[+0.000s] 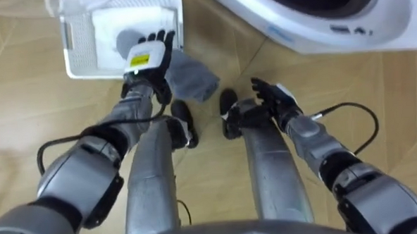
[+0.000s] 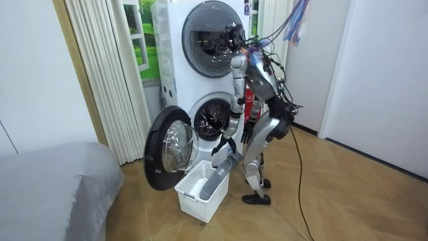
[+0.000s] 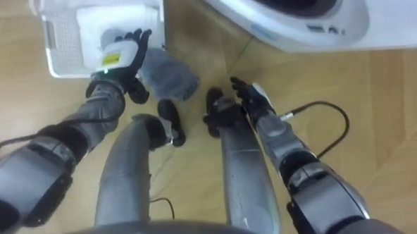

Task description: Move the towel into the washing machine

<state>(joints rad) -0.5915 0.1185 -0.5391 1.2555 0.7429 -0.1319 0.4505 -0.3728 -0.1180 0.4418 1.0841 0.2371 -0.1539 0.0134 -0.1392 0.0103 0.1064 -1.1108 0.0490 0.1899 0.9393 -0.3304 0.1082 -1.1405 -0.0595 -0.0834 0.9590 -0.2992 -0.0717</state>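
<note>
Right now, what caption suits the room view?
Robot bent before the open washing machine, left hand open above a grey towel over the white basket.

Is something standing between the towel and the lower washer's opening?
Nothing visible does. The towel hangs over the basket's rim under the left hand; the washer's door is swung open, and only floor lies between.

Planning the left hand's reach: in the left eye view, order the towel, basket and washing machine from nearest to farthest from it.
1. Grey towel, under the left hand.
2. White basket, just ahead; nearly tied.
3. Washing machine, far upper right.
</note>
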